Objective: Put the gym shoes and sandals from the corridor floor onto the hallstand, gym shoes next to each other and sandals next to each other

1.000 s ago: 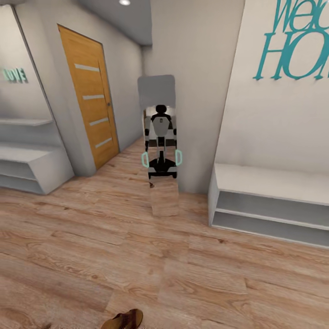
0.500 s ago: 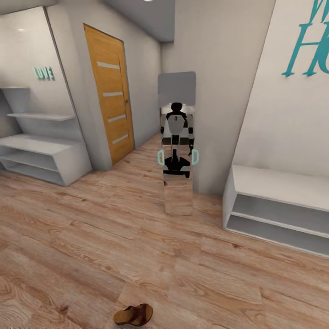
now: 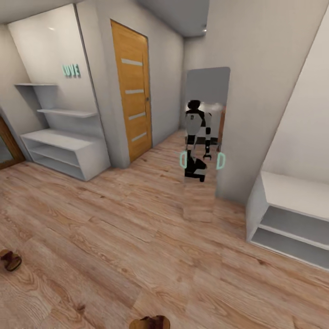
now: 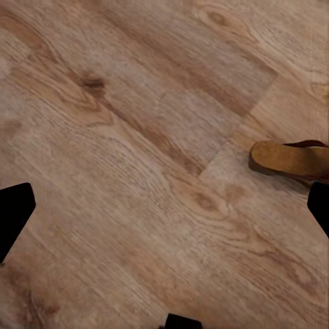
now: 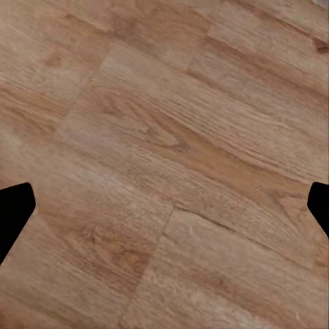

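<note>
- Your mirror (image 3: 206, 98) reflection shows a black head, grey-white trunk, black base and black grippers.
- Your wrist views show black fingertips (image 4: 14, 212).

- On my head camera I read one word, "LOVE" (image 3: 71, 70), in raised teal letters on the pale wall above the hallstand's (image 3: 68, 146) floating shelves.
- On both wrist cameras I find nothing legible on the floor planks.

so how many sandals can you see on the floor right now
2. One sandal lies at the head view's left edge, the other sandal at its bottom edge, both on the corridor floor, partly cut off.
</note>
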